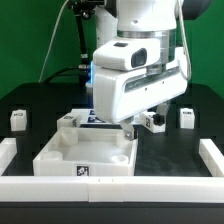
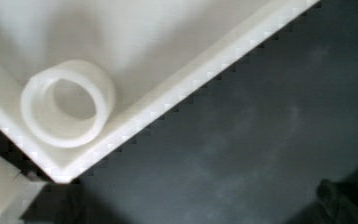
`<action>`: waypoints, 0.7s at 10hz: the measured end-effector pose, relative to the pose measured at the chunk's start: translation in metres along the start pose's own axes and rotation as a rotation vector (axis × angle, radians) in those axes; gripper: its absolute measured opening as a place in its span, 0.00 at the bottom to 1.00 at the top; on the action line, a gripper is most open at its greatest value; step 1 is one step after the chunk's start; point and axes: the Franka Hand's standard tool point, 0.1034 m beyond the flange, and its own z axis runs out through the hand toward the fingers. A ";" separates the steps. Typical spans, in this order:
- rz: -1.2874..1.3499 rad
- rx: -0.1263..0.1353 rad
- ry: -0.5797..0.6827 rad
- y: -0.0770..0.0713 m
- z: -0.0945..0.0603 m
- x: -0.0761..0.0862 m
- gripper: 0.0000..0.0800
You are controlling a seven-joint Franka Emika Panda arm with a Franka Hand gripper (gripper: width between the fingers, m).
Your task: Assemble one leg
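Observation:
Several small white legs with marker tags stand on the dark table: one at the exterior view's far left (image 1: 17, 119), one by the panel's far left corner (image 1: 68, 120), one just behind the gripper's right finger, and one further right (image 1: 186, 117). My gripper (image 1: 128, 127) hangs low over the far right corner of the large white square panel (image 1: 85, 152). In the wrist view the panel's corner (image 2: 158, 60) with a round hole (image 2: 66, 100) shows, with bare table beside it. My gripper (image 2: 194, 200) is open with nothing between the dark fingertips (image 2: 350, 196). No leg shows in the wrist view.
A low white border wall runs along the front (image 1: 110, 182), the left (image 1: 8, 150) and the right (image 1: 212, 152) of the work area. A tagged marker board (image 1: 92, 116) lies behind the panel, partly hidden by the arm.

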 end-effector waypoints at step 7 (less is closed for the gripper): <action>0.000 0.000 0.000 0.000 0.000 0.000 0.81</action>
